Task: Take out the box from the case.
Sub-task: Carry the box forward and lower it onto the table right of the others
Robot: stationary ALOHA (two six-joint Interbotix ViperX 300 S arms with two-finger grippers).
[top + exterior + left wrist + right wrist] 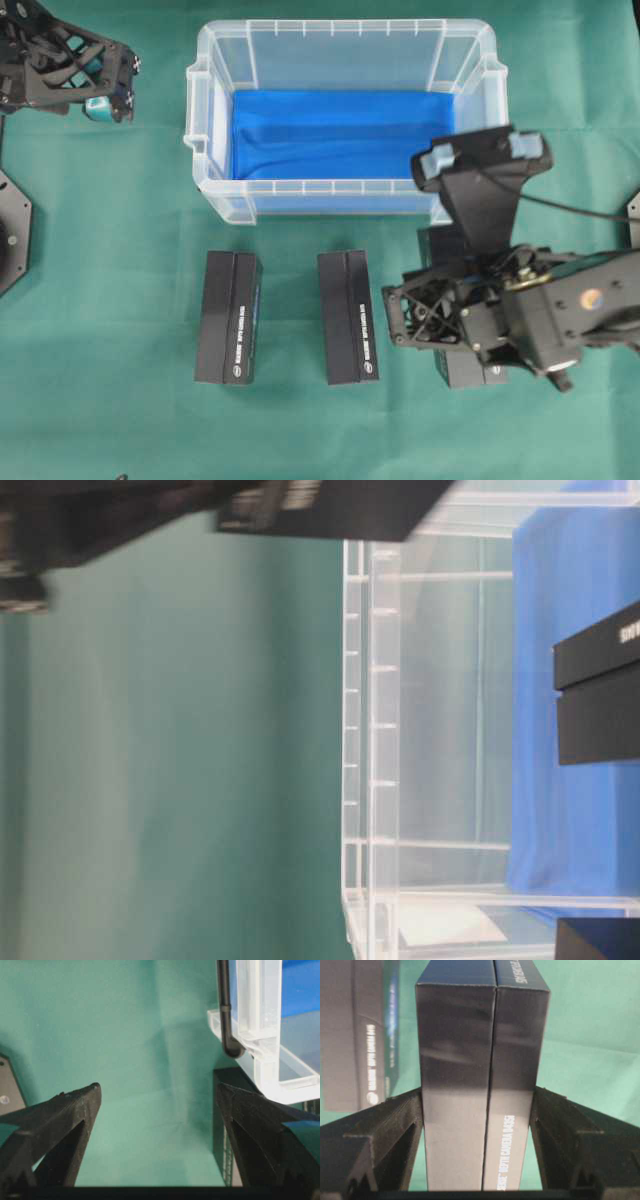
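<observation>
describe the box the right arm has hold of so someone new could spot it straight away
Start at the clear case with the blue cloth lining. On the green table in front of it stand two black boxes, with a third held in the air in line with them. The one you want is the rightmost box, mostly hidden in the overhead view under the right end effector, whose fingers press both its sides; the other two stand untouched.

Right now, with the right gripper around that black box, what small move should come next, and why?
Probably lower the box to the table before letting go with the right gripper. Its fingers clamp the black box, which the overhead view shows outside the case, in line with two other boxes on the green cloth. The case holds only its blue lining.
</observation>
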